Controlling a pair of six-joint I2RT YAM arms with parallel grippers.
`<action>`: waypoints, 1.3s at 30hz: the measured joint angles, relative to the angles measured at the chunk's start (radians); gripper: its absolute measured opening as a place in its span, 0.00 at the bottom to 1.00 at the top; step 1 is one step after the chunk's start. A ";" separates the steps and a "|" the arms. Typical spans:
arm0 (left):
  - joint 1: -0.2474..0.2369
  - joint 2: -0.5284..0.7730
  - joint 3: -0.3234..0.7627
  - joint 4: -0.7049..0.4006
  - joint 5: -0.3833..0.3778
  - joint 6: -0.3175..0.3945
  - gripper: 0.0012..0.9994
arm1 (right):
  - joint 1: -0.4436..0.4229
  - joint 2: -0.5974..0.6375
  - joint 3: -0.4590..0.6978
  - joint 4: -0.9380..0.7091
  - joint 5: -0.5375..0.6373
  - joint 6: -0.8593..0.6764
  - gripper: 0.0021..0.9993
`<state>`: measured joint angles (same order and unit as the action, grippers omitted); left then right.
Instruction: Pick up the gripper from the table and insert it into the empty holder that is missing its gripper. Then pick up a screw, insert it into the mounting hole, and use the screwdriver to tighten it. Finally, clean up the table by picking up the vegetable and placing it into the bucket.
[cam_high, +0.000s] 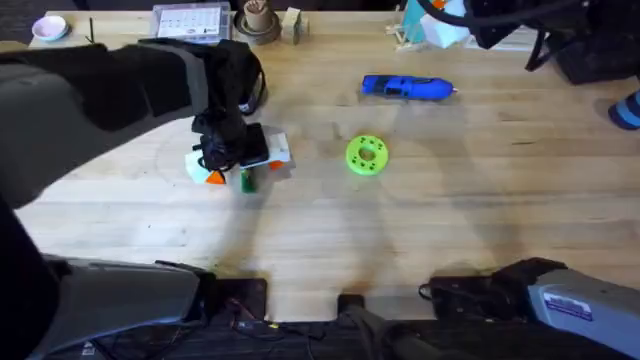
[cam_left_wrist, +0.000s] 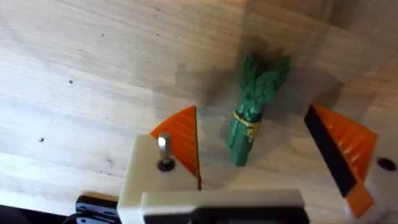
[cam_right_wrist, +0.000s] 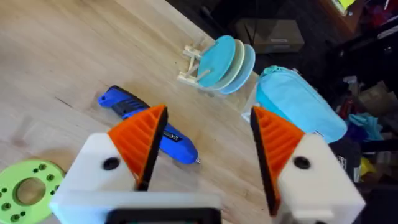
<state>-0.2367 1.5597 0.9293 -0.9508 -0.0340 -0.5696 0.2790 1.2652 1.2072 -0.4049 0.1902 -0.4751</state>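
The vegetable (cam_left_wrist: 250, 121), a slim green bundle with a yellow band, lies flat on the wooden table (cam_high: 450, 220). My left gripper (cam_left_wrist: 252, 111) hangs open just above it, one orange ribbed pad on each side, touching nothing. From overhead, the left gripper (cam_high: 247, 166) is left of centre with the vegetable (cam_high: 247, 181) under it. The blue screwdriver (cam_high: 405, 88) lies farther back, also seen as the screwdriver (cam_right_wrist: 146, 118). My right gripper (cam_right_wrist: 208, 118) is open and empty, raised above the table. The gripper, an orange finger, sits in its white holder on my left arm, and the screw stands in the mounting hole.
A bright green disc with holes (cam_high: 366, 155) lies mid-table. A rack of blue plates (cam_right_wrist: 224, 59) and a light blue bag (cam_right_wrist: 298, 106) stand at the back right. A blue round thing (cam_high: 628, 110) is cut off by the right edge; I cannot tell whether it is the bucket.
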 joint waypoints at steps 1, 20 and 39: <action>0.000 0.000 -0.011 0.006 0.003 0.000 0.99 | 0.000 0.000 0.000 0.000 0.000 0.000 0.86; 0.000 -0.029 -0.028 0.000 0.043 -0.015 0.01 | 0.000 0.000 0.000 0.000 0.000 0.000 0.86; -0.001 -0.384 0.117 0.364 -0.209 -0.001 0.01 | 0.000 0.000 0.000 0.000 0.000 0.000 0.86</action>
<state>-0.2379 1.1755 1.0466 -0.5871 -0.2426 -0.5709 0.2790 1.2652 1.2072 -0.4053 0.1902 -0.4750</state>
